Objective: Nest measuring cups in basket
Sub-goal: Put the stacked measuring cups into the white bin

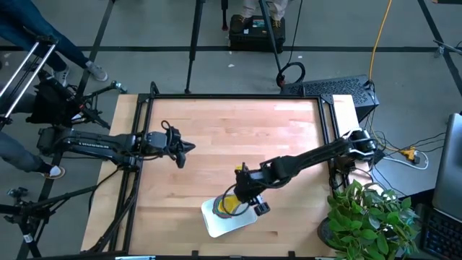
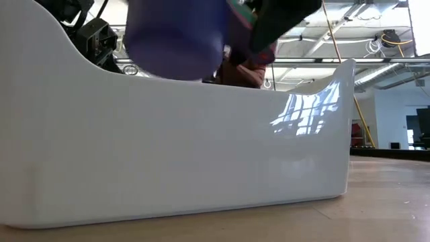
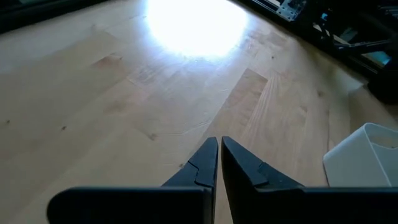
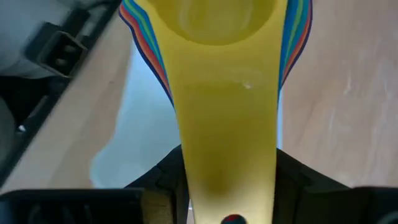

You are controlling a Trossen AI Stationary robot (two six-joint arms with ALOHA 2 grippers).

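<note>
The measuring cups sit nested in one stack, yellow (image 4: 217, 18) innermost with red, green and blue rims around it. My right gripper (image 1: 249, 203) is shut on the stack's handles and holds it over the pale basket (image 1: 216, 222), which stands on the table near its near edge. In the low view the outermost blue cup's bottom (image 2: 178, 40) shows above the basket's near wall (image 2: 168, 148). My left gripper (image 3: 219, 140) is shut and hovers over bare wood toward the table's left side (image 1: 184, 148). My right gripper pinches the stacked flat handles between its two fingers (image 4: 163, 180), one finger on each long edge of the yellow handle (image 4: 227, 155) on top. The fingers lie along the handles. The bowls stick out beyond the fingertips, over the basket, with the blue bottom above its near wall.
The black table frame (image 1: 144, 101) runs along the left, far and right edges. A potted plant (image 1: 368, 213) stands at the near right corner. Wide bare wood (image 1: 245, 130) lies between the two arms. People's legs and tripods stand beyond the far and left edges.
</note>
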